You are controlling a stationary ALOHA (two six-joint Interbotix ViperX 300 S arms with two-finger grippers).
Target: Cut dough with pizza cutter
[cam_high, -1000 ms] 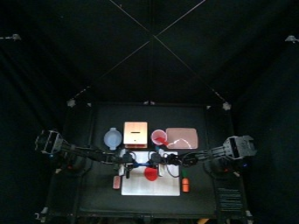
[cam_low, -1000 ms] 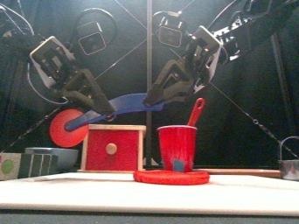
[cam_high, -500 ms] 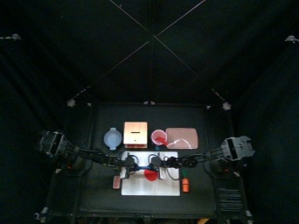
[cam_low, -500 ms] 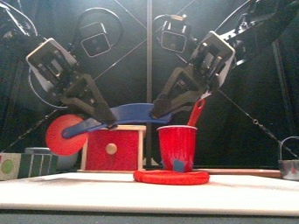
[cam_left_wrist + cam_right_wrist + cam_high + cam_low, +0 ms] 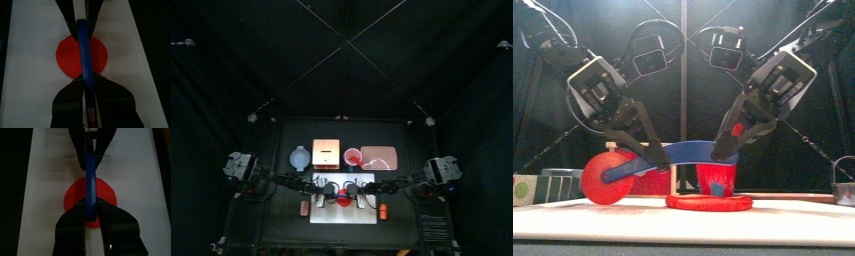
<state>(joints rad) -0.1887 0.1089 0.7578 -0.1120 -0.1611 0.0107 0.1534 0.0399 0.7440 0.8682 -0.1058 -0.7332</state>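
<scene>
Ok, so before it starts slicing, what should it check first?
1. Both tools grip the pizza cutter: ok. The left tool holds it near the wheel, and the right tool holds the far end of the handle.
2. Dough lies flat on the white board: ok.
3. Blue handle lines up across the dough: ok in both wrist views.
4. Red wheel is over the dough: not ok. It sits off to the dough's side.
5. Wheel touches the board: cannot tell.
</scene>
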